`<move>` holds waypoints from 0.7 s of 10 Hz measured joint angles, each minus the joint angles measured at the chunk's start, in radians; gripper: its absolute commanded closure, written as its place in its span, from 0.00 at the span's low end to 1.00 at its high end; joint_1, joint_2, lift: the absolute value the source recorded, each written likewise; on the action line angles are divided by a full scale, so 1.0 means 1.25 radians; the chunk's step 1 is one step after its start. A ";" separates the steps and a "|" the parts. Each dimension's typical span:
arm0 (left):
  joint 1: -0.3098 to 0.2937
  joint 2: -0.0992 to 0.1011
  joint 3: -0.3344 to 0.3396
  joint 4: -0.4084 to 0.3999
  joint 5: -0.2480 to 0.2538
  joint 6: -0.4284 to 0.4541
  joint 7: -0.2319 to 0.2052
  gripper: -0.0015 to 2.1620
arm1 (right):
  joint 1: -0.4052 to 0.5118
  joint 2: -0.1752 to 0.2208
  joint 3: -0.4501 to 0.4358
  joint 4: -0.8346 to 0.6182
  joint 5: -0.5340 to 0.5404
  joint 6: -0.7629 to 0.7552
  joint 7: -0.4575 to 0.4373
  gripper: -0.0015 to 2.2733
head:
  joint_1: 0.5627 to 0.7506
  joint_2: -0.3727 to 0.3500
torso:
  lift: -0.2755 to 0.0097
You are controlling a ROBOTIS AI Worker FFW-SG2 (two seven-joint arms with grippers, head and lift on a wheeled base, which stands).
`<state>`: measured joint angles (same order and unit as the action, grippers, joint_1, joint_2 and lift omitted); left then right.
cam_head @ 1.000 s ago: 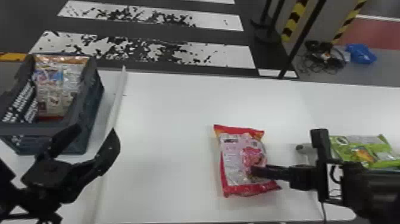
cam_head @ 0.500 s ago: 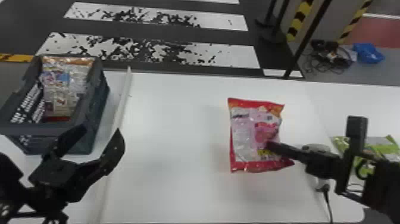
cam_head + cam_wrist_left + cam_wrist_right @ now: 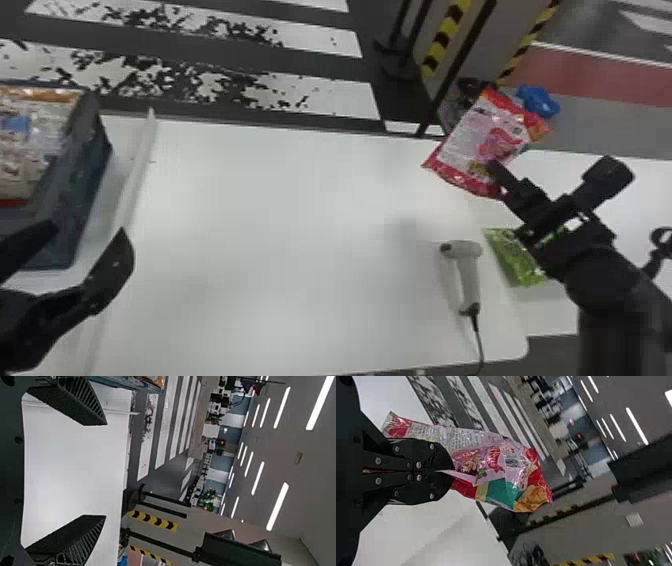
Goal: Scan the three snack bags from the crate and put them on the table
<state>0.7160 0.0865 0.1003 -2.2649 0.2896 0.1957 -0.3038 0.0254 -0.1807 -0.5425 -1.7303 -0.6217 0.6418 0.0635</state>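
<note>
1. I have the red and pink snack bag [image 3: 465, 145] pinched at its lower part in my right gripper [image 3: 496, 169], fingers pressed together on the film. It is tilted, in the upper right of the head view, seen across the table's far edge.
2. The bag is glossy and creased, pink and silvery in the middle, red at both ends. My right wrist view shows a teal panel [image 3: 500, 490] and an orange patch [image 3: 532, 498] on it; the head view shows its pale face and a red-pink picture.
3. Below it in the head view, at lower right, a white scanner [image 3: 468, 275] lies on the white table [image 3: 280, 225], its dark cord running to the bottom edge. Just right of it lies a green bag [image 3: 517, 257], partly covered by my right arm.
4. At the left edge, a dark crate [image 3: 82, 200] holds packaged bags [image 3: 30, 142], beside a pale raised strip [image 3: 134, 180]. My left gripper [image 3: 86, 232] is at lower left, fingers spread wide.
5. Beyond the table I see worn white floor stripes [image 3: 330, 45] and yellow-black tape [image 3: 442, 42]. My left wrist view adds long ceiling lights [image 3: 277, 506] and green plants [image 3: 209, 494].
</note>
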 measured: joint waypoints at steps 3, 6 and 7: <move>0.008 0.001 0.010 -0.001 -0.002 0.000 0.000 0.01 | -0.080 -0.027 0.040 0.188 0.024 -0.223 -0.254 0.98 | 0.70 0.03 | 0.64; 0.001 0.002 0.000 -0.001 -0.003 0.001 0.000 0.01 | -0.119 -0.065 0.099 0.334 0.101 -0.263 -0.390 0.98 | 0.70 0.03 | 0.64; -0.001 0.005 -0.001 -0.001 -0.003 0.002 0.000 0.01 | -0.136 -0.073 0.108 0.388 0.116 -0.263 -0.425 0.98 | 0.70 0.03 | 0.64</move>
<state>0.7147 0.0925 0.0988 -2.2656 0.2853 0.1983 -0.3038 -0.1449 -0.2725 -0.4076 -1.2459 -0.4761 0.3133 -0.4683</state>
